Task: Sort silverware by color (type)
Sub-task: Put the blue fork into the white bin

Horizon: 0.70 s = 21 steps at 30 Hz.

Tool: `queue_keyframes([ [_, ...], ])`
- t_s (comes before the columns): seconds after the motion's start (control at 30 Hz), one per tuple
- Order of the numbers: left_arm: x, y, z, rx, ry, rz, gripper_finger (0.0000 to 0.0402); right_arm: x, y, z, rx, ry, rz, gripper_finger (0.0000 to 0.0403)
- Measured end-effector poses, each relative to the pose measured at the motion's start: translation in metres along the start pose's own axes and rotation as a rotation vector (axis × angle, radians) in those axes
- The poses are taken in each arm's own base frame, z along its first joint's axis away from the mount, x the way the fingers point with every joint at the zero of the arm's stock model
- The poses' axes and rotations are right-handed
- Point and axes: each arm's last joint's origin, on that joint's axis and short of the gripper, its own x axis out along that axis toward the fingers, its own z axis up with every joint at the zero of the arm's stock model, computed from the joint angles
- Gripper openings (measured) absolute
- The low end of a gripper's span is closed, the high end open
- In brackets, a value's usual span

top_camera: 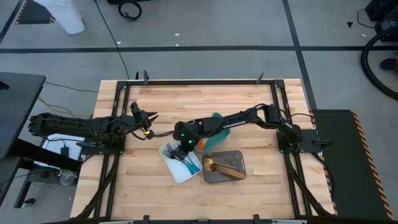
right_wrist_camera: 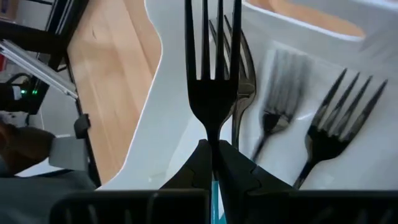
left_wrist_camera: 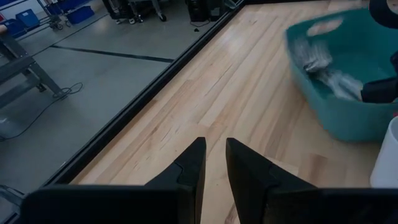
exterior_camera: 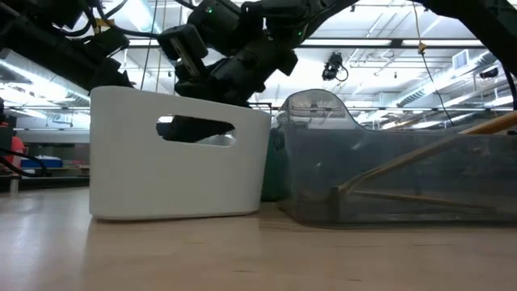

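My right gripper (top_camera: 183, 147) hangs over the white tray (top_camera: 169, 163) and is shut on a fork with a silver head (right_wrist_camera: 213, 62) and a teal handle. Several more teal-handled forks (right_wrist_camera: 326, 134) lie in the white tray. Orange-handled pieces (top_camera: 203, 145) show in the teal tray (top_camera: 216, 117), mostly under the right arm. Gold utensils (top_camera: 222, 164) lie in the grey tray (top_camera: 239, 175). My left gripper (top_camera: 151, 116) waits over bare wood left of the trays, its fingers (left_wrist_camera: 196, 163) open by a narrow gap. My right gripper pinches the fork at its neck (right_wrist_camera: 213, 138), just below the head, between the two fingertips. A sliver of teal handle (right_wrist_camera: 214, 182) shows behind them. The fork lies along the fingers, its tines pointing away from the wrist, above the white tray's floor.
The three trays stand close together at the table's middle: white at the left, grey (exterior_camera: 404, 182) at the right, teal (left_wrist_camera: 348, 81) behind them. Bare wood lies to the left and toward the far edge. Black frame rails run along the table's edges.
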Motion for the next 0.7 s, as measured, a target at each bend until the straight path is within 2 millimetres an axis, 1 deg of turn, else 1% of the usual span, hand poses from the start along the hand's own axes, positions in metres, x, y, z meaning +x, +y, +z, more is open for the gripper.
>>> queue_keyframes([
  [0.43, 0.0, 0.0001, 0.0, 0.0, 0.0, 0.001, 0.0071, -0.0013, -0.0012, 0.0035, -0.004, -0.017, 0.01, 0.0018],
  [0.57, 0.0, 0.0001, -0.0001, 0.001, 0.001, 0.0, 0.0071, -0.002, -0.0011, 0.0027, -0.009, -0.003, 0.012, 0.0036],
  [0.7, 0.0, 0.0, -0.0001, 0.001, 0.001, 0.0, 0.0071, -0.0031, -0.0025, 0.0011, -0.027, 0.02, 0.0, 0.0069],
])
